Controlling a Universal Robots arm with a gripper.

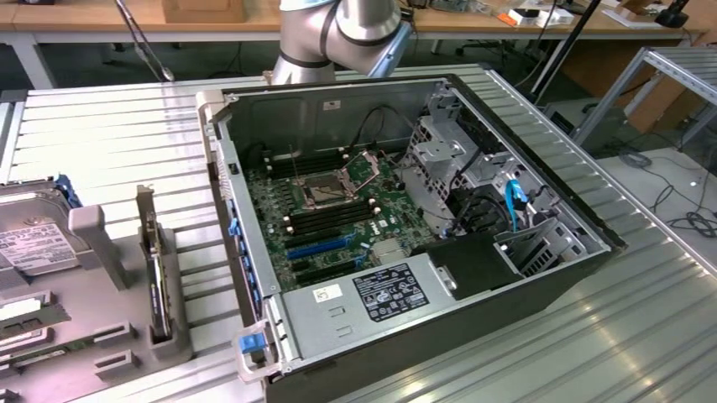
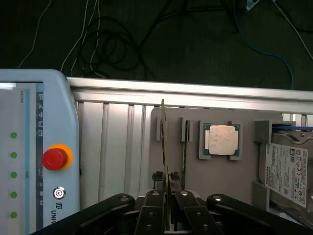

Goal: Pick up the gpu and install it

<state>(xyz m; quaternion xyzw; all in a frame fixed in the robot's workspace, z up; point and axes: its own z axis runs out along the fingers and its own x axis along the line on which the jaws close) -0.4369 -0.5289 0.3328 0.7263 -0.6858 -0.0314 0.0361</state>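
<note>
Gpu [image 2: 163, 137]: thin flat board, seen edge-on, near end pinched between the black metal fingers of the gripper [image 2: 165, 188]; jaws nearly together, clamped on it. Beyond it, a grey moulded tray [image 2: 244, 176] carries a second slim stick [image 2: 185, 142], a square metal-capped CPU [image 2: 221, 139] and a labelled hard drive [image 2: 288, 171].

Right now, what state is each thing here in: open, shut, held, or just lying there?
gripper: shut on the gpu.
gpu: held edge-on in the gripper, not installed.
case: lying on its side, open.
CPU: lying flat in a tray holder.
hard drive: lying flat on the tray, label up.
card: standing upright in a tray holder.
</note>
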